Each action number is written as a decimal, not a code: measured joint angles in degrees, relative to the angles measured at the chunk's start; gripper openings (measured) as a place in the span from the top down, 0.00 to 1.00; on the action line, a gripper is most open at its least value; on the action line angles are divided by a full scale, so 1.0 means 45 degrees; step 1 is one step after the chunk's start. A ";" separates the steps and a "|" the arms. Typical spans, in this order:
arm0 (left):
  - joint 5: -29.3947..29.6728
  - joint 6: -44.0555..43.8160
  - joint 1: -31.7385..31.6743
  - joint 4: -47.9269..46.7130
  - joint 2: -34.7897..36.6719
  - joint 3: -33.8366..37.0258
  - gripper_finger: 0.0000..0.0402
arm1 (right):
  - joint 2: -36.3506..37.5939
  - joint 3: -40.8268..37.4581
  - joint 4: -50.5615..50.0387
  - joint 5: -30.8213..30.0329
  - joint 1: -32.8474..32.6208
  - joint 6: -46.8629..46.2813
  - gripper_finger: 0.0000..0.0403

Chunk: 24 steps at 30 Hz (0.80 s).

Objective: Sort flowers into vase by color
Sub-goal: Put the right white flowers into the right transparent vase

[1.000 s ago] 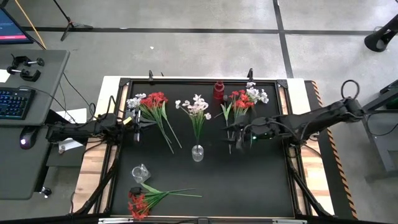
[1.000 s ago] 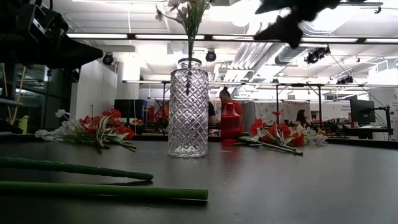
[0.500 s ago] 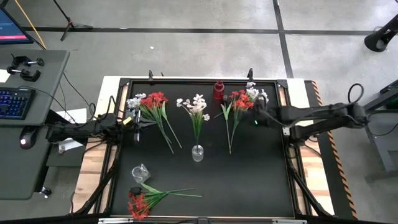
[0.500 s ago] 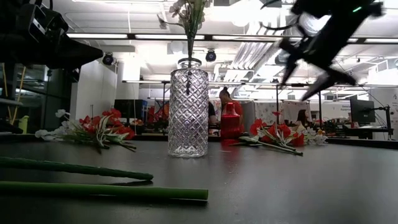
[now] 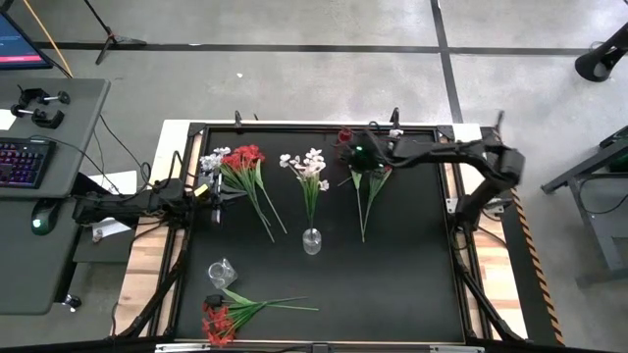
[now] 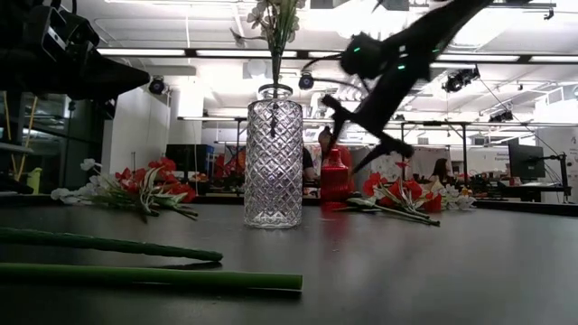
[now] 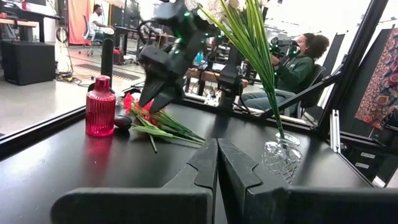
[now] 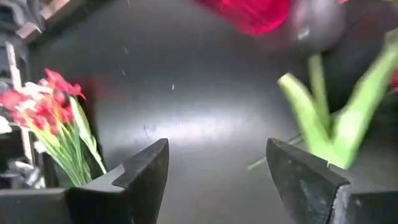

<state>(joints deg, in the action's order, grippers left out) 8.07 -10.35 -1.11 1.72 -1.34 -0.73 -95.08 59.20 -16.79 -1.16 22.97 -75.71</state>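
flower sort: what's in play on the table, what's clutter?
In play:
- red and white flowers
- white flowers in clear vase
- bunch under right claw
- red flowers
- red vase

Clutter:
- small glass
- keyboard

The floor is grey concrete crossed by dark tape lines. Beside the counter stands a grey desk with a keyboard and a mouse. A tripod foot stands on the floor beyond it. Across the room, long ceiling lights glow under exposed ducts. A monitor sits far off, and a seated person works at another bench.
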 joint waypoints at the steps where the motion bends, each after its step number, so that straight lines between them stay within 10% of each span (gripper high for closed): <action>1: -0.0003 0.0000 -0.0002 0.0000 0.0000 0.0000 1.00 | -0.0391 0.0394 -0.0254 0.0207 0.0003 -0.0030 0.36; 24: -0.0001 0.0000 -0.0003 0.0000 0.0001 0.0000 1.00 | -0.2690 0.2151 -0.3100 0.1639 0.0196 -0.4050 0.36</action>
<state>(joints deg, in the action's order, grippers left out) 8.06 -10.35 -1.13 1.72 -1.34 -0.73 -107.18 68.88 -30.74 6.22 23.85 -93.94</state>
